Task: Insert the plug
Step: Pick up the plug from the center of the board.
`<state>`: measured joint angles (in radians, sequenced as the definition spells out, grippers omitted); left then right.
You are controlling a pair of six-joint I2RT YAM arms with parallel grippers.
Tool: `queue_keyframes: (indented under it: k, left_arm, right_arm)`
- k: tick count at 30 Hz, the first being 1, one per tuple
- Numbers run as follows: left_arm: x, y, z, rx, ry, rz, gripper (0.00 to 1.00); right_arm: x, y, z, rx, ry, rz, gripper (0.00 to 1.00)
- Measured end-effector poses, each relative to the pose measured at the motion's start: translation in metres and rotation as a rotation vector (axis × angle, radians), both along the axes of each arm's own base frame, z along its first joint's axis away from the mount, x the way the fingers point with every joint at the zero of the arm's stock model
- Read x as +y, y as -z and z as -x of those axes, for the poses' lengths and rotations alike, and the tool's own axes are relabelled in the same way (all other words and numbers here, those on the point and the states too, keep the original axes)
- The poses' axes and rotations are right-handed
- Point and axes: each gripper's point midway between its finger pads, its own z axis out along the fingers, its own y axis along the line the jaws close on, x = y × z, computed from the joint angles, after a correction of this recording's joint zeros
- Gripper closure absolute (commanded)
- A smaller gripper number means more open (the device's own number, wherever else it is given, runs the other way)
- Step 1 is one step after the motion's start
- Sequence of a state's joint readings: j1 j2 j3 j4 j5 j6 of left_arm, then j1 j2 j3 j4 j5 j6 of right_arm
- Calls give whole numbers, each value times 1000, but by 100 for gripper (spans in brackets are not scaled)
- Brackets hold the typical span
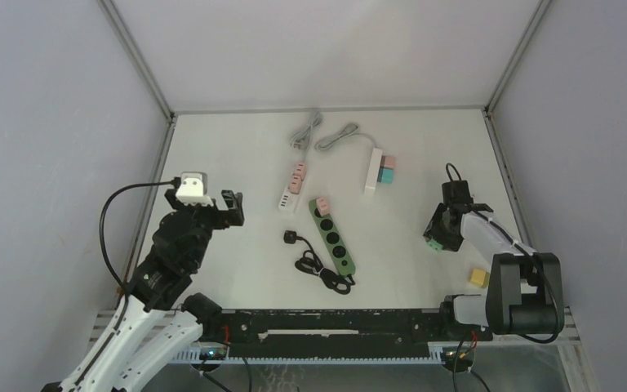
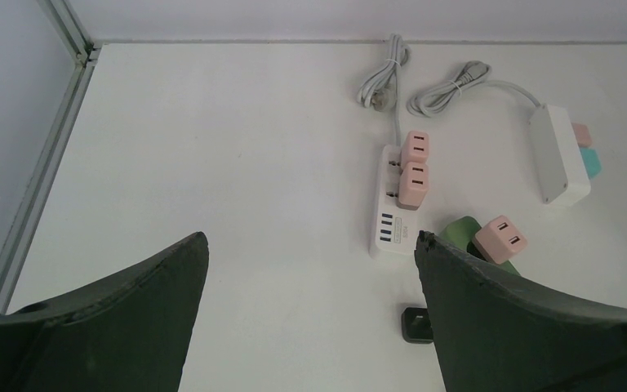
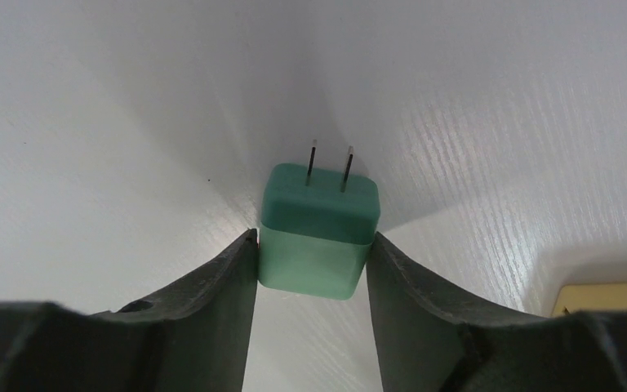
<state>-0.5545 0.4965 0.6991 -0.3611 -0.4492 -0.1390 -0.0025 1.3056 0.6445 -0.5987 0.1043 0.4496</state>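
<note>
A green plug (image 3: 318, 233) with two metal prongs pointing away lies on the white table at the right (image 1: 433, 242). My right gripper (image 3: 312, 238) has a finger pressed against each side of it (image 1: 442, 231). The green power strip (image 1: 332, 241) lies mid-table with a pink adapter (image 2: 500, 238) in its far end. Its black plug (image 1: 291, 237) and coiled cord rest beside it. My left gripper (image 1: 206, 210) hovers at the left, wide open and holding nothing (image 2: 310, 238).
A white strip (image 1: 288, 196) carries two pink adapters (image 2: 414, 167). Another white strip (image 1: 373, 170) holds a pink and a teal adapter. Grey cords (image 1: 326, 135) lie at the back. A yellow block (image 1: 479, 278) sits near my right arm.
</note>
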Motion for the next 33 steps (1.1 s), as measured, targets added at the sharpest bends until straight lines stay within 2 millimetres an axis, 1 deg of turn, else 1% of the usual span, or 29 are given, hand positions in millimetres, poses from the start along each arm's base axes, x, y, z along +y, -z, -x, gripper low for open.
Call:
queue_keyframes:
  k: [2, 5, 11, 13, 21, 23, 26, 30, 33]
  left_arm:
    - [0, 1, -1, 4, 0, -2, 0]
    - [-1, 3, -2, 13, 0, -7, 0]
    - [-7, 12, -6, 48, 11, -5, 0]
    - [-12, 16, -7, 70, 22, 3, 0]
    - [-34, 37, -9, 171, 106, 15, 0]
    - [-40, 40, -8, 192, 132, 31, 0]
    - [-52, 47, -6, 231, 179, 63, 0]
    - [-71, 54, -2, 287, 249, 115, 0]
    - [-85, 56, 1, 327, 303, 154, 0]
  right_arm:
    - [1, 0, 0, 0, -3, 1, 49]
    - [3, -2, -1, -7, -19, 10, 53]
    - [18, -15, -4, -63, -93, 13, 58]
    - [24, -24, -6, -88, -128, 16, 59]
    - [51, -78, -24, -250, -275, 8, 59]
    - [60, -88, -25, -273, -325, -1, 59]
    - [80, -101, -23, -305, -424, -19, 59]
    - [115, -121, -18, -360, -600, -49, 59]
    - [137, -135, -13, -398, -721, -67, 59]
